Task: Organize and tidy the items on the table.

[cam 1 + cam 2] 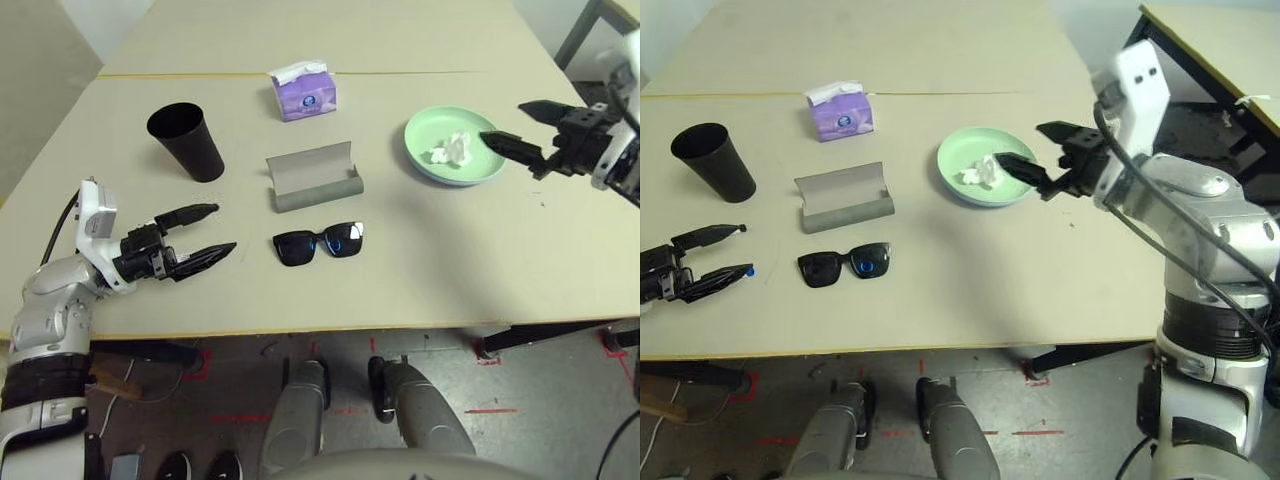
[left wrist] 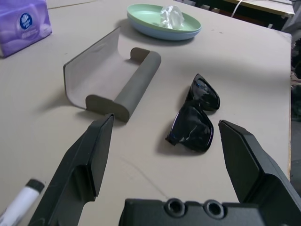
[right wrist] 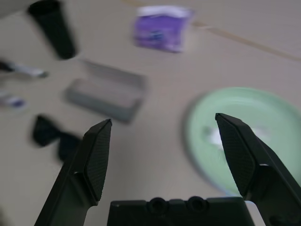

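The floor [image 1: 560, 385] below the near table edge is dark grey and carries red tape marks [image 1: 491, 409]. A second table [image 1: 1225, 60] with a pale wooden edge stands at the far right, with a dark frame and leg beneath it. A pale wall or panel [image 1: 105, 20] borders the scene at the far left, and a dark bar [image 1: 545, 333] lies on the floor below the table's right part.
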{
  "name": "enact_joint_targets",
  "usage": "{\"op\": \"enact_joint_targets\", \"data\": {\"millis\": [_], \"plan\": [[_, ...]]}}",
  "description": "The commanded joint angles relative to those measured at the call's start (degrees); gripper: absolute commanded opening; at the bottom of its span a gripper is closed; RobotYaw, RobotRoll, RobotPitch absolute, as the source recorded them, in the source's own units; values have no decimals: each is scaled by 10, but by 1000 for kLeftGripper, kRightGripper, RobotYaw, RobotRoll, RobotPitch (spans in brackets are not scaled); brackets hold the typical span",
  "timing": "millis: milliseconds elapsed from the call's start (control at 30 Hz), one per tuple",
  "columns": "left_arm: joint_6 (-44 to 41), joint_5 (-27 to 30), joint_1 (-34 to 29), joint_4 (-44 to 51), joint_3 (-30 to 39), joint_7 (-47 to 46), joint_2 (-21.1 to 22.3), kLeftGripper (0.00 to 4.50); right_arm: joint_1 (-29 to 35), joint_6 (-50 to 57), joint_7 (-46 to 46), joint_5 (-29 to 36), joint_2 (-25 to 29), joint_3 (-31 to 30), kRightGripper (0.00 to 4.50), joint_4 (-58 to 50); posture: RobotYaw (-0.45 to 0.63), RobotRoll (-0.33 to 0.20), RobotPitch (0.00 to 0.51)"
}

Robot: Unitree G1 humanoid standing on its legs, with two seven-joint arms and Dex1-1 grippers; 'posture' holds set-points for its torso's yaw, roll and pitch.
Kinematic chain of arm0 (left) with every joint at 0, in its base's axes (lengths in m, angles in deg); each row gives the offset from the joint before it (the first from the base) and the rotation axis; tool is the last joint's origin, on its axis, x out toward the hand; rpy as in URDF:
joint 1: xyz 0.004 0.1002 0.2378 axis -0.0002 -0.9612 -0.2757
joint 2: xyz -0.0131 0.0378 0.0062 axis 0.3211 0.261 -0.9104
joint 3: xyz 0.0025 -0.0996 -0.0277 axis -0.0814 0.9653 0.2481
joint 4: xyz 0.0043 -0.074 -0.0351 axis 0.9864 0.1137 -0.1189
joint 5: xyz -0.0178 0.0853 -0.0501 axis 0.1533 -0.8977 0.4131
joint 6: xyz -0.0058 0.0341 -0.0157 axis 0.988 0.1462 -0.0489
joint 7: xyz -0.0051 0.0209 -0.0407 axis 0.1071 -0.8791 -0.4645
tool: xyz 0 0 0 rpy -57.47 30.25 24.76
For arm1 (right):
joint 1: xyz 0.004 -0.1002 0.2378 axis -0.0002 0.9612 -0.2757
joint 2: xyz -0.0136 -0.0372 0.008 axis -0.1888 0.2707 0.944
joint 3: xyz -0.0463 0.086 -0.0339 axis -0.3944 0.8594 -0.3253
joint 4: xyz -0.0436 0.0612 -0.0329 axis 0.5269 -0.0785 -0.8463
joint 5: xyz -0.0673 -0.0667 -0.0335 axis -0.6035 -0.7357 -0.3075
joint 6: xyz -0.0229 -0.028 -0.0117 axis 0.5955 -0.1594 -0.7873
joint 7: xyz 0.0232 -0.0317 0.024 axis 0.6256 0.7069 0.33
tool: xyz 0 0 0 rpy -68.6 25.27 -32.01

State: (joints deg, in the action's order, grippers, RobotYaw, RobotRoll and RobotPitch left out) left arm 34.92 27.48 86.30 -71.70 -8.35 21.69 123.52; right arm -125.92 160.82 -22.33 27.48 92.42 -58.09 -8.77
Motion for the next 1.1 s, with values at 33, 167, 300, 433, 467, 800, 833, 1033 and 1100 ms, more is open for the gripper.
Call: {"op": "enact_joint_targets", "data": {"millis": [33, 167, 300, 433, 467, 800, 833, 1033, 1100], "plan": [[12, -13, 9, -22, -11, 10, 2, 4500, -30, 48, -32, -7, -19, -111, 4449, -28, -34, 0, 208], [19, -16, 16, -33, -14, 14, 2, 4500, -67, 43, -32, -30, -35, -227, 4449, -24, -29, 0, 210], [24, -18, 17, -44, -11, 18, 7, 4500, -114, 4, -20, -63, -65, -314, 4449, 21, -25, 0, 210], [28, -19, 18, -51, -8, 19, 9, 4500, -168, -26, 7, -91, -101, -384, 4449, 69, -17, 0, 211], [29, -19, 18, -53, -7, 17, 9, 4500, -178, -30, 15, -97, -107, -397, 4449, 78, -15, 0, 211], [41, -20, 18, -64, -5, 9, 6, 4500, -214, -72, 68, -153, -166, -499, 4449, 128, -7, 0, 211], [41, -20, 18, -65, -5, 8, 7, 4500, -211, -82, 67, -162, -176, -510, 4449, 138, -7, 0, 211], [43, -21, 22, -69, -7, 8, 8, 4500, -205, -153, 61, -224, -245, -549, 4449, 228, -6, 0, 214], [42, -19, 19, -66, -6, 8, 8, 4500, -201, -179, 62, -245, -265, -555, 4449, 259, -3, 0, 215]]}}
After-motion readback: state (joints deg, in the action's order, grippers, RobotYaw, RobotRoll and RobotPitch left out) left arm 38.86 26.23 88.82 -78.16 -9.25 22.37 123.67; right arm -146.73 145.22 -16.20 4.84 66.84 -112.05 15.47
